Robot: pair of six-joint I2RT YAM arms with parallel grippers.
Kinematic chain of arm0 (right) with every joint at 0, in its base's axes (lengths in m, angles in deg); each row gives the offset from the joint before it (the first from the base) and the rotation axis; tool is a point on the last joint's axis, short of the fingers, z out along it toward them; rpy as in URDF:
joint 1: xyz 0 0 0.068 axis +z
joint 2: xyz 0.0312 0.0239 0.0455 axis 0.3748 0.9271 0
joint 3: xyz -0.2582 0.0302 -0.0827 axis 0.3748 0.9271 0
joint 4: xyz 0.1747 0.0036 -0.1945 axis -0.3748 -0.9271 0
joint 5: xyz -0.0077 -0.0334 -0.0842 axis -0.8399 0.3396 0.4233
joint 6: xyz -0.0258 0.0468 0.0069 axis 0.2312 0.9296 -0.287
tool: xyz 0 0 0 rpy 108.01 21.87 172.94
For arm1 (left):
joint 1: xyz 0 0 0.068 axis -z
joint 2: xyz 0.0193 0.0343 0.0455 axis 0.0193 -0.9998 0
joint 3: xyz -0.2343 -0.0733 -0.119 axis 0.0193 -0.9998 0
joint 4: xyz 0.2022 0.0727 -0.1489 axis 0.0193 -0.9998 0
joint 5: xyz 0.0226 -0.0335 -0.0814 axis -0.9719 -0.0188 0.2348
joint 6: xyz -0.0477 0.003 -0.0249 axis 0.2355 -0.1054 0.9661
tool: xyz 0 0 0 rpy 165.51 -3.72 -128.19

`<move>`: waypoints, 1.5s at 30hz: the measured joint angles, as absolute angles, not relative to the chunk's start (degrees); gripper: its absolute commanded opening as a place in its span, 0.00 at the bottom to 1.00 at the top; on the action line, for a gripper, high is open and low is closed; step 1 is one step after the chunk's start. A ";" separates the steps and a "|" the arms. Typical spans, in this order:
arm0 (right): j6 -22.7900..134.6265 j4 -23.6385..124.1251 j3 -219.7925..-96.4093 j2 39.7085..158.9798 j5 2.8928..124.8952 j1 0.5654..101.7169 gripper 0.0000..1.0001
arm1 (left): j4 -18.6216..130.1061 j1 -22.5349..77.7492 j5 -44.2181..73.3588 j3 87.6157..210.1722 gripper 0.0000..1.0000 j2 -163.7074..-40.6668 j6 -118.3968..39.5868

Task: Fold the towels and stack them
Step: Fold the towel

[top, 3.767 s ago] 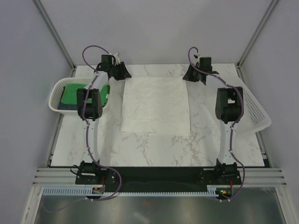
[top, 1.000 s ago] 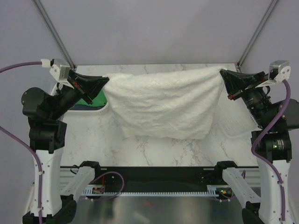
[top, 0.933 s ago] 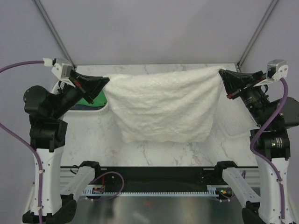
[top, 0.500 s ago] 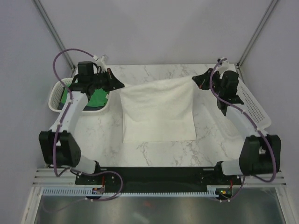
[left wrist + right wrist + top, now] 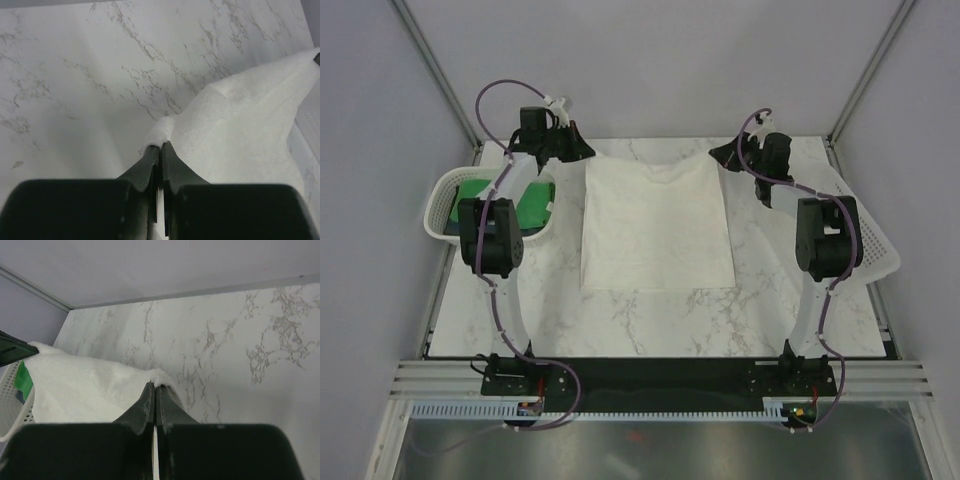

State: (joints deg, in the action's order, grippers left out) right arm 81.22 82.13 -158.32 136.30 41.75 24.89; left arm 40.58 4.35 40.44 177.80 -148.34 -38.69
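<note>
The large white towel (image 5: pixel 655 225) lies spread on the marble table, its far edge stretched between both grippers. My left gripper (image 5: pixel 586 155) is shut on the towel's far left corner, seen in the left wrist view (image 5: pixel 161 145) with the towel (image 5: pixel 240 130) pinched at the fingertips. My right gripper (image 5: pixel 715 155) is shut on the far right corner, seen in the right wrist view (image 5: pixel 155 385) with the towel (image 5: pixel 85 390). The green towel (image 5: pixel 485 200) lies in the left basket over a dark navy one (image 5: pixel 470 228), which is mostly hidden.
A white perforated basket (image 5: pixel 445 205) stands at the left table edge and shows in the right wrist view (image 5: pixel 12 405). A second white basket (image 5: pixel 865 235) leans at the right edge. The back wall is close behind both grippers.
Both arms have lowered the hanging white towel and carried it toward the back of the table. It has gone from hanging in the air to lying with its far edge raised, corners still held.
</note>
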 measured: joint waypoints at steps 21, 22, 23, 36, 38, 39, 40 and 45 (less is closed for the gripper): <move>77.77 72.36 -178.71 151.56 43.59 24.91 0.00 | 40.40 3.44 32.55 194.24 0.02 -165.06 -41.47; 77.48 72.60 -178.71 151.56 43.61 24.89 0.00 | 40.40 3.44 32.13 194.24 0.03 -165.21 -41.51; 77.24 72.71 -178.78 151.56 43.61 24.89 0.00 | 40.47 3.44 31.85 194.24 0.12 -165.26 -41.51; 76.06 63.48 -184.96 154.31 51.42 24.84 0.62 | 43.18 3.44 28.75 196.42 0.50 -166.85 -38.67; 75.21 61.43 -185.40 154.31 53.65 24.84 0.65 | 43.25 3.44 28.61 196.42 0.51 -167.79 -38.58; 74.82 59.94 -185.97 154.40 54.65 24.84 0.66 | 43.14 3.44 28.57 196.42 0.51 -168.29 -38.45; 74.45 58.74 -186.84 154.57 55.48 24.84 0.65 | 43.09 3.44 28.57 196.53 0.51 -168.75 -38.36; 72.83 53.69 -197.82 159.73 55.77 24.80 0.62 | 42.74 3.44 29.03 199.33 0.51 -172.56 -37.47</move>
